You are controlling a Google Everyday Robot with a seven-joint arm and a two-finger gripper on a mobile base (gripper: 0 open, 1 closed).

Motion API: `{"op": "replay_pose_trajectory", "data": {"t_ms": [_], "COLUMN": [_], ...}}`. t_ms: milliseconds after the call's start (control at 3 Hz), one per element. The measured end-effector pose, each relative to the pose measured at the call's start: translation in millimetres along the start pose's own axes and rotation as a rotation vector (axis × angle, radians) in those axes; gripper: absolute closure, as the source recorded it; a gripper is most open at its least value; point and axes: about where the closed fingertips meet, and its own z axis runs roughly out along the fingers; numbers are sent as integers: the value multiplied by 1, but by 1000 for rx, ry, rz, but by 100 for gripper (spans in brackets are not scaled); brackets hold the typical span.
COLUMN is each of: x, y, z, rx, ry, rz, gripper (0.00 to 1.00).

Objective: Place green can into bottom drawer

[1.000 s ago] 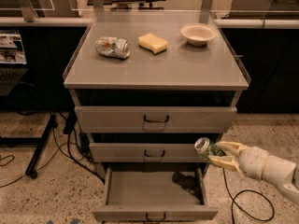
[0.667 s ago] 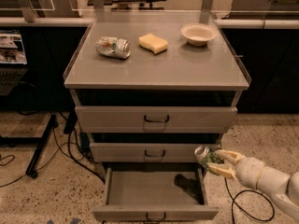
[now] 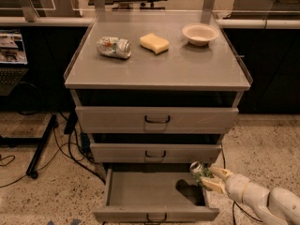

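Note:
The green can (image 3: 198, 170), dark green with a shiny silver end, is held tilted in my gripper (image 3: 209, 178), whose pale fingers are shut on it. The gripper hangs just above the right rear corner of the bottom drawer (image 3: 140, 191), which is pulled open and shows a bare grey tray with a dark handle on its front. The arm comes in from the lower right. A shadow of the can and gripper falls on the tray floor.
On the cabinet top (image 3: 159, 64) lie a pale silver can (image 3: 114, 47) on its side, a yellow sponge (image 3: 154, 43) and a white bowl (image 3: 200, 33). The two upper drawers (image 3: 157, 120) are closed. Cables and a stand leg (image 3: 40, 146) lie on the floor at left.
My gripper has moved down and slightly left with the green can, from beside the middle drawer's right end to just over the open bottom drawer's right rear corner.

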Motion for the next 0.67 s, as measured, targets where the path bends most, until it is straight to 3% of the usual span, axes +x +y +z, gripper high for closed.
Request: {"op": "replay_pose_trajectory", "data": {"t_ms": [667], "x": [75], "y": [8], "z": [55], "rx": [-109], "ry": [108], "rz": [84], "gripper": [100]}}
